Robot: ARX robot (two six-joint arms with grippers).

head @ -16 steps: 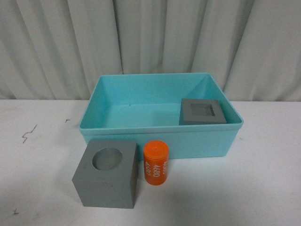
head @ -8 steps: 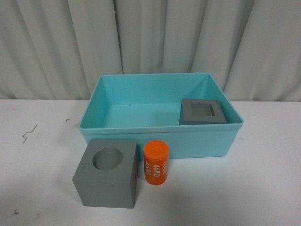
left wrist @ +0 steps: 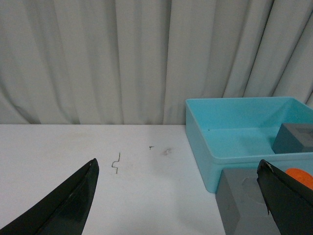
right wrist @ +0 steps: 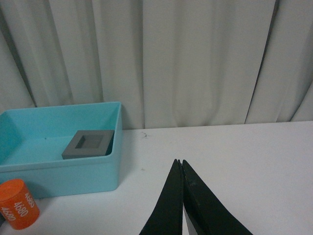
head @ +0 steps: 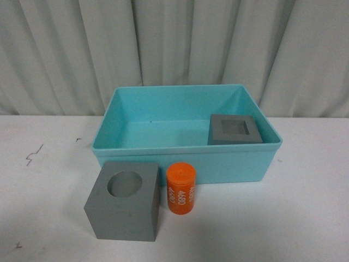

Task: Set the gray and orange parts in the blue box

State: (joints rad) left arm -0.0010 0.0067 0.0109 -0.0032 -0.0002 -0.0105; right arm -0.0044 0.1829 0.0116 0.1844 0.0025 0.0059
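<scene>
White table (head: 305,207) before curtains (head: 174,43), left fingers (left wrist: 68,205) spread wide, empty, right fingers (right wrist: 195,205) pressed together, empty

front view: square-recess cube (head: 234,130) at the 4 o'clock corner of the blue box (head: 180,164), lower part hidden behind the near wall.
left wrist view: round-recess cube (left wrist: 242,205) cut by the frame edge. orange cylinder (left wrist: 299,175) mostly behind a finger (left wrist: 286,196) of the left gripper (left wrist: 178,163).
right wrist view: cylinder and box both clipped at the edge. right gripper (right wrist: 180,161) fingers run out of frame.
</scene>
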